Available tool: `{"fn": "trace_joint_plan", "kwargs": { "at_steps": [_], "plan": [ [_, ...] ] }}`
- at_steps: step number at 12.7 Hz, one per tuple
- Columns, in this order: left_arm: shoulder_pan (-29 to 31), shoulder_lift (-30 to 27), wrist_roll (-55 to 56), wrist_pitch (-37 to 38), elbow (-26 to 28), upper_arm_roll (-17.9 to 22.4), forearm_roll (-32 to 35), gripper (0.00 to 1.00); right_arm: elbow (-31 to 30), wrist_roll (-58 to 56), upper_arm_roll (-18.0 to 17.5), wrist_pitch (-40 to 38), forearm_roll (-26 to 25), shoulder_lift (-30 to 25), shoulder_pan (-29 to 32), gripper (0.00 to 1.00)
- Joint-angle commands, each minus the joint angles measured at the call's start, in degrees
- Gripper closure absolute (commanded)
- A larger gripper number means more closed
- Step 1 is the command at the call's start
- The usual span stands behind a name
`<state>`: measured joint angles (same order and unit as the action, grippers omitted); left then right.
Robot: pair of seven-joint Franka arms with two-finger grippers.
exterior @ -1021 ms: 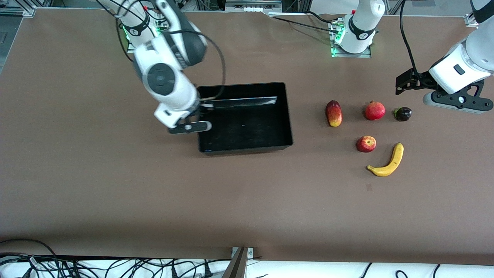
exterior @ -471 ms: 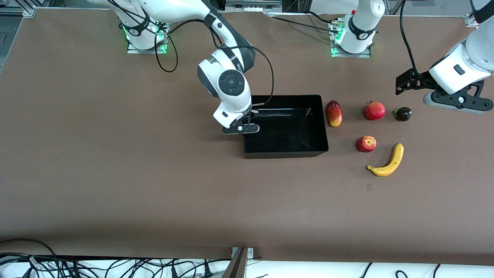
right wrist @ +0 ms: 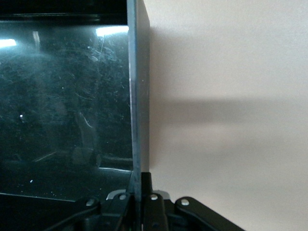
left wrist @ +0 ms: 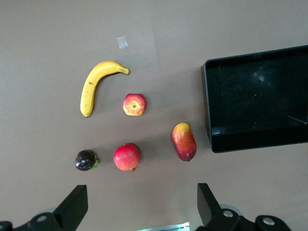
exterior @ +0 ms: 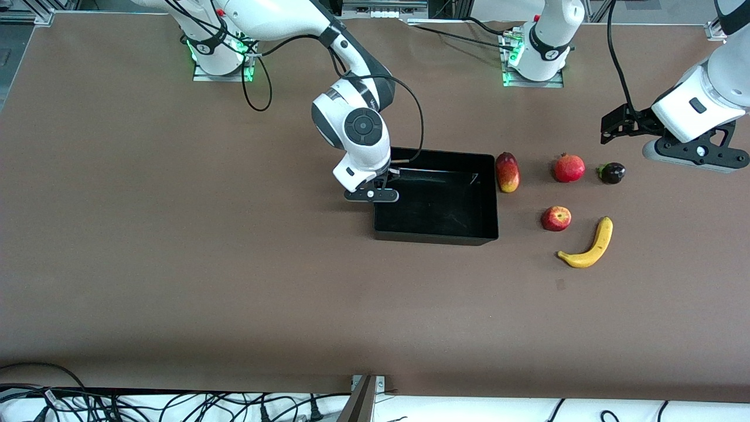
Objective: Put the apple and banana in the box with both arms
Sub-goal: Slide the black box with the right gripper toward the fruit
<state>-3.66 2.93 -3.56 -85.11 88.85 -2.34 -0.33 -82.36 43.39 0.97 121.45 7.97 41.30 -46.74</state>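
The table (exterior: pixel 176 281) carries the box (exterior: pixel 463 237) near its middle, now touching or just short of the mango (exterior: pixel 507 172); 1 second ago the box sat well toward the right arm's end, and half a second ago it was already close to its present spot, so the last stretch of travel was short and its walls now sit slightly skewed. The right arm has swung with it; the right gripper (exterior: pixel 375 189) stays clamped narrow on the box's end wall toward the right arm's end, the wall running straight between its fingers (right wrist: pixel 122 202) in the right wrist view. The left arm waits unchanged; the left gripper (left wrist: pixel 139 211) hangs wide open and empty over the table by the dark fruit (exterior: pixel 612 173). The banana (exterior: pixel 589 246) has not moved, lying nearest the front camera of the 5 fruits; the apple (exterior: pixel 556 218) sits just beside it, between banana and pomegranate (exterior: pixel 569 167), both outside the box.
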Motion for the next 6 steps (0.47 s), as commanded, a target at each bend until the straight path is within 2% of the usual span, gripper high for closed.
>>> {"fn": "trace_joint_plan", "kwargs": {
  "at_steps": [1,2,6],
  "plan": [
    [0.05,0.41,-0.22,1.08,-1.74,-0.3,-0.73,0.0,1.76,0.65,0.61,1.16,0.99,1.23,-1.16,0.23],
    [-0.03,0.41,-0.22,1.08,-1.75,-0.39,-0.73,0.0,1.76,0.56,0.61,1.25,0.82,1.24,-1.42,0.0],
    [-0.64,0.49,-0.04,1.0,-1.31,-0.56,-0.38,0.0,1.85,-0.32,1.05,0.54,0.82,-1.39,-1.16,0.0]
  ]
}}
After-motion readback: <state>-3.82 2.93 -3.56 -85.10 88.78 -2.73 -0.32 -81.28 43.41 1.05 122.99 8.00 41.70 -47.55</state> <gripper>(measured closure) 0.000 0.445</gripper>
